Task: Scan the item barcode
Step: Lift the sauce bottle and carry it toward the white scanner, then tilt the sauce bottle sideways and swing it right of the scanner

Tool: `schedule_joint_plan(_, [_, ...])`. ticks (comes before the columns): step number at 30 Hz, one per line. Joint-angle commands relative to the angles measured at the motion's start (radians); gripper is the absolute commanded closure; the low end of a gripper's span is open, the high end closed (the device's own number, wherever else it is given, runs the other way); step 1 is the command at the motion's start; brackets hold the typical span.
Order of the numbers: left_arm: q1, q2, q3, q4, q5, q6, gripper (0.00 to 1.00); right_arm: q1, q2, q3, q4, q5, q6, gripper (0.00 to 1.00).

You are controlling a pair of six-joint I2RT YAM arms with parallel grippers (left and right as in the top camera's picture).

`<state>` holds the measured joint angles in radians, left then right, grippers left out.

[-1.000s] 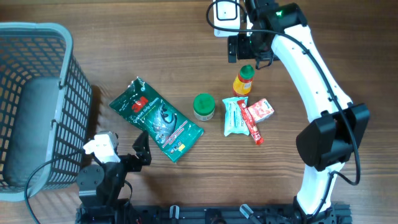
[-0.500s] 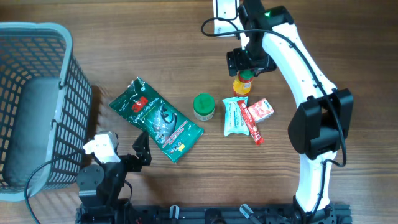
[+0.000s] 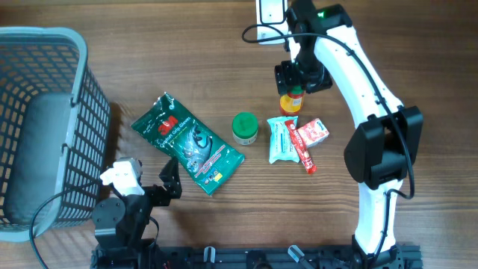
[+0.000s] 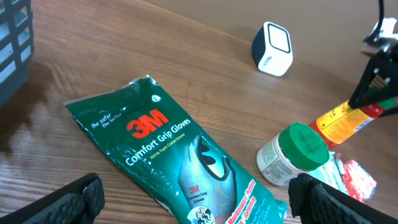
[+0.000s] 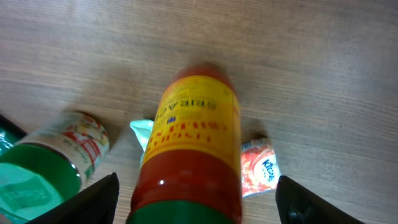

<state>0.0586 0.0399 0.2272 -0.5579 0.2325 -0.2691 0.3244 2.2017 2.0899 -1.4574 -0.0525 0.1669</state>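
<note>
The desk [image 3: 149, 45] carries one of each: a sriracha bottle [image 5: 193, 143], a green-lidded jar [image 3: 244, 128], a 3M Comfort Grip Gloves pack [image 4: 180, 168], a pale green packet [image 3: 282, 140], a red-and-white packet [image 3: 317, 131] and a thin red stick pack [image 3: 306, 157]. One grey basket [image 3: 52, 33] sits at the left edge and one barcode scanner [image 4: 272, 48] at the far edge.

The basket is cut off by the frame. From overhead the right arm hides part of the scanner (the left wrist view shows it whole). The print on the small packets is too small to read.

The bottle stands toward the far edge, right of middle, just behind the pale packet. It has an orange-yellow label, a red shoulder and a green cap. The right gripper [image 3: 300, 77] straddles its top, fingers apart and clear of its sides. The left gripper [image 3: 172, 179], spread wide, hangs by the near edge beside the gloves pack.
</note>
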Motion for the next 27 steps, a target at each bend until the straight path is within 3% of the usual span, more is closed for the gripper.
schedule_joint_plan(1, [-0.005,-0.01,-0.008,0.003,-0.006,-0.008,0.0,0.002,0.001,0.089,0.001,-0.016,0.038,0.16])
schedule_joint_plan(6, [-0.005,-0.01,-0.008,0.003,-0.006,-0.008,0.0,0.032,0.008,0.079,0.01,0.013,0.072,0.18])
schedule_joint_plan(12, [-0.005,-0.01,-0.008,0.003,-0.006,-0.008,0.0,0.121,0.035,0.076,-0.02,0.251,0.178,0.18])
schedule_joint_plan(20, [-0.005,-0.01,-0.008,0.003,-0.006,-0.008,0.0,0.115,0.093,0.076,-0.021,0.232,0.192,0.2])
schedule_joint_plan(27, [-0.004,-0.01,-0.008,0.003,-0.006,-0.008,0.0,0.102,0.099,0.076,-0.01,0.146,0.192,0.48])
